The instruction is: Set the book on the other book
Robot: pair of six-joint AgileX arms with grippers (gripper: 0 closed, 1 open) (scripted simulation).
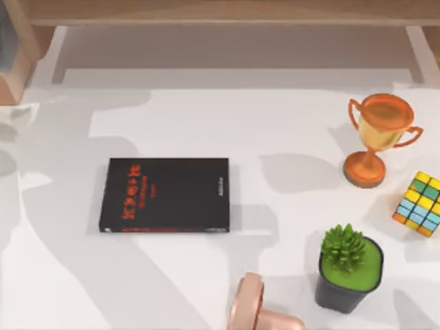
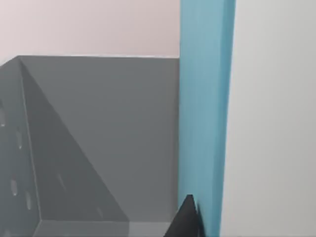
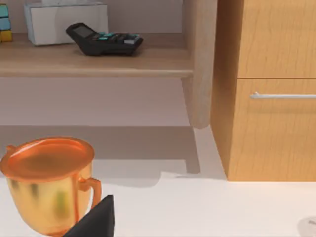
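Left gripper (image 2: 190, 219): one dark fingertip touching the teal book (image 2: 205, 108); opening cannot be told.
Black book (image 1: 165, 194): flat on table (image 1: 206, 289).

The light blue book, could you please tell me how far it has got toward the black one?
Nothing looks finished: the black book lies flat on the table with nothing on top. In the left wrist view the light blue book stands upright beside a dark fingertip. Stacking is left.
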